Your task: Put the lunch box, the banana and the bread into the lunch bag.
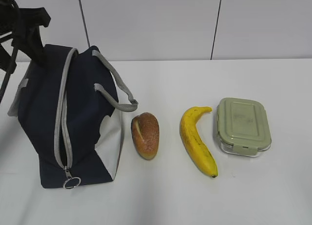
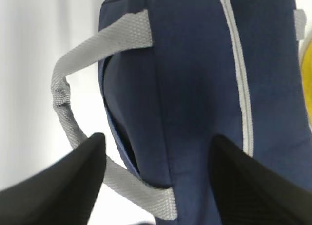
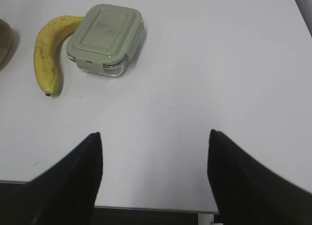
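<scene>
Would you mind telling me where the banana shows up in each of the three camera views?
Exterior view: banana right of centre, between the bread and the lunch box.
Left wrist view: only a yellow sliver at the right edge, probably the banana.
Right wrist view: upper left.
Shared landmark: the lunch box beside it.

White table (image 1: 204, 196) under me, matte and bare-surfaced. Behind the table's far edge, a pale panelled wall (image 1: 156, 20) with dark vertical seams.
</scene>
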`<state>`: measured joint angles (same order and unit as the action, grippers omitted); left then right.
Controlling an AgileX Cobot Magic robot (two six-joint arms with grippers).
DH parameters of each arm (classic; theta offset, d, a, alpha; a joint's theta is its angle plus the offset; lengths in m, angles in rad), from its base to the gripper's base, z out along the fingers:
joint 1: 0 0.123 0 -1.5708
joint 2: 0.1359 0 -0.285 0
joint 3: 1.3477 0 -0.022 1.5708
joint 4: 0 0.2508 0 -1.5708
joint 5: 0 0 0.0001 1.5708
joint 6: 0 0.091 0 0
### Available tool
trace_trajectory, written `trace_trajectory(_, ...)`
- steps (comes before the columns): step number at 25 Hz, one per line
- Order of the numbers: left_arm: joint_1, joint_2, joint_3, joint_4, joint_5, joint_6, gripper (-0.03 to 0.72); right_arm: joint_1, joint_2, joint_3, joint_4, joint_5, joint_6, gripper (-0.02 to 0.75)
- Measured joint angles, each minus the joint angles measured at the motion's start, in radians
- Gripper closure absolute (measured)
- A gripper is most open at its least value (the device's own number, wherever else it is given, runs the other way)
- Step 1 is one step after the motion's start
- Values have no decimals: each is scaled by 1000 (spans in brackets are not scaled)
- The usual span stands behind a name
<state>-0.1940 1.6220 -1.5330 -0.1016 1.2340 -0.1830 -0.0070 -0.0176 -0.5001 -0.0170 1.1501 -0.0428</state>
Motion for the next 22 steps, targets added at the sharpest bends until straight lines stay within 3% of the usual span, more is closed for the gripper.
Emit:
trace_trajectory(8, 0, 72, 0, -39, -7, 0, 251, 0, 0, 0, 0, 0, 0, 222)
trace_trajectory(10, 0, 75, 0, -36, -10, -1, 340, 0, 0, 0, 0, 0, 0, 222)
trace_trajectory(14, 0, 75, 0, -9, -20, -1, 641, 0, 0, 0, 0, 0, 0, 222)
trace_trajectory(16, 0, 75, 0, 3, -17, 1, 681, 0, 0, 0, 0, 0, 0, 222)
trace_trajectory(22, 0, 75, -2, 59, -8, 64, 688, 0, 0, 0, 0, 0, 0, 222)
